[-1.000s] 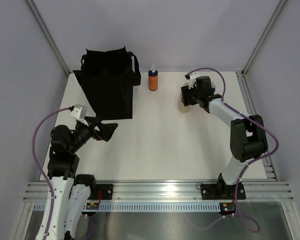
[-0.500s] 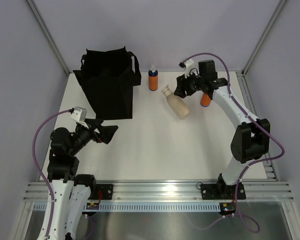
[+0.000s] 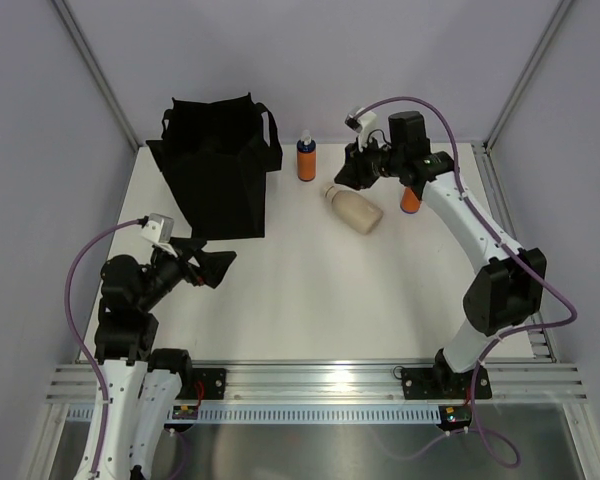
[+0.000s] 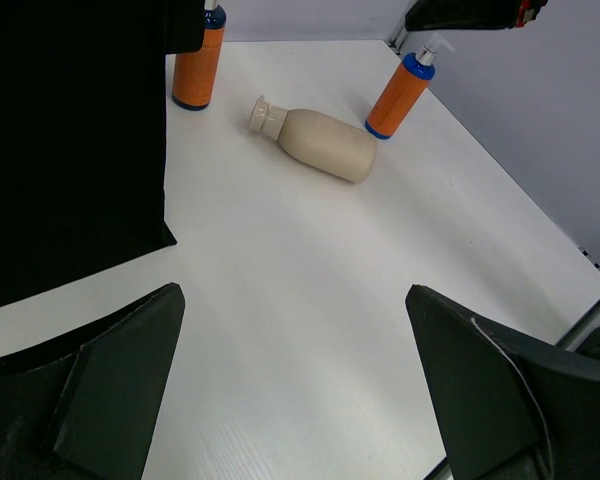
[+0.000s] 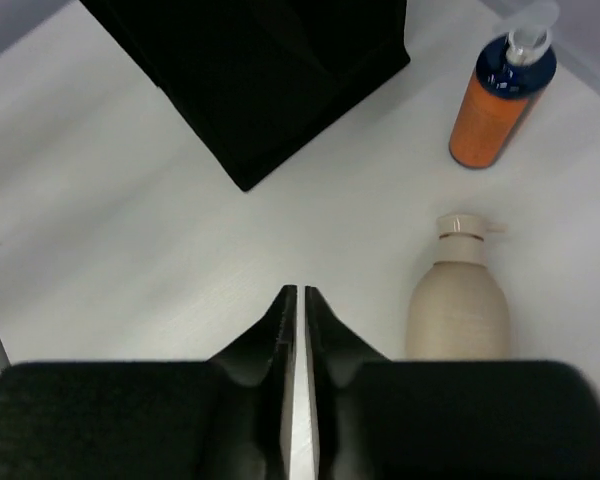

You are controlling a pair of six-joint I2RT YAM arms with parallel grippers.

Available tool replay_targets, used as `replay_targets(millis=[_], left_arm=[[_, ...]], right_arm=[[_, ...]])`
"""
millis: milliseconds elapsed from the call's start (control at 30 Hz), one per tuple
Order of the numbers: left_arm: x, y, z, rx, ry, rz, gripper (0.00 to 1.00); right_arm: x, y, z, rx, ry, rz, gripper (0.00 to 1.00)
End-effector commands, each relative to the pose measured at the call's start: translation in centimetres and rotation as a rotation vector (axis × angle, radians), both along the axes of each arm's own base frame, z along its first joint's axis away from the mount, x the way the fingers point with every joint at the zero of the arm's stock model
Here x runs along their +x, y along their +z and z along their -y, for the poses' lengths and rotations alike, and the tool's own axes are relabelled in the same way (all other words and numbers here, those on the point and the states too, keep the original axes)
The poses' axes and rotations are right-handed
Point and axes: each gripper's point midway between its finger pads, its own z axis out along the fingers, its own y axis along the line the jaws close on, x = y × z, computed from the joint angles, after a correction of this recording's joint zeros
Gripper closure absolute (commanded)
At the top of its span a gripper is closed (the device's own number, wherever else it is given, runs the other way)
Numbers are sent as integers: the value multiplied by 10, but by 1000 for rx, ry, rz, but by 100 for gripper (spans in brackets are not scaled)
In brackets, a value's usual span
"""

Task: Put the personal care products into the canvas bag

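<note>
The right end effector point(image 3: 354, 172) hangs above the worktop point(image 3: 310, 290) with its 2 fingers pressed together on nothing. Just below and to its right in the wrist view, a beige bottle point(image 5: 458, 305) lies on its side, cap towards the far edge. It probably tipped over, and the closed jaws look like a missed grasp. 1 orange bottle with a blue top point(image 3: 306, 158) stands ahead of that end effector, and a 2nd point(image 3: 410, 198) stands behind it. The black canvas bag point(image 3: 220, 170) stands ahead and to the left. The left end effector point(image 4: 295, 295) is spread wide and empty near the bag, likely waiting.

1 second ago the right end effector covered the beige bottle. It has since drawn back toward the far wall, leaving the bottle lying flat and swung round.
</note>
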Motion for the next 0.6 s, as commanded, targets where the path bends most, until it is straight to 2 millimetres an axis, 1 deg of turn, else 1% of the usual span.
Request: replay_targets(millis=[0, 33, 67, 100, 133, 167, 200, 233, 267, 300, 333, 400, 433, 567], left_arm=[[1, 4, 1, -2, -9, 14, 1], [1, 3, 2, -5, -11, 9, 1], [1, 2, 2, -5, -12, 3, 1], [1, 2, 2, -5, -12, 2, 1], [1, 2, 2, -6, -12, 2, 1], [1, 2, 2, -7, -12, 0, 1], [1, 2, 2, -6, -13, 2, 1], [1, 1, 2, -5, -11, 0, 1], [2, 0, 1, -4, -11, 0, 1], [2, -1, 1, -4, -11, 0, 1], [2, -4, 2, -5, -11, -9, 1], [2, -5, 2, -5, -14, -12, 1], [2, -6, 2, -6, -16, -15, 1], [1, -9, 3, -7, -22, -24, 1]], right_arm=[[-3, -21, 11, -120, 2, -44, 64], [5, -37, 13, -192, 22, -35, 39], [18, -40, 27, -278, -52, -19, 27], [29, -44, 32, -309, -89, -13, 19], [34, -67, 38, -384, -95, -61, 13], [43, -66, 46, -429, -133, -47, 1], [45, -74, 50, -455, -146, -59, 1], [48, -86, 48, -482, -142, -67, 0], [51, -99, 56, -539, -187, -69, 1], [59, -104, 54, -564, -202, -33, 1], [58, -121, 53, -622, -200, -38, 0], [59, -134, 51, -659, -191, -48, 1], [63, -143, 50, -679, -189, -59, 1], [74, -161, 52, -733, -191, -77, 0]])
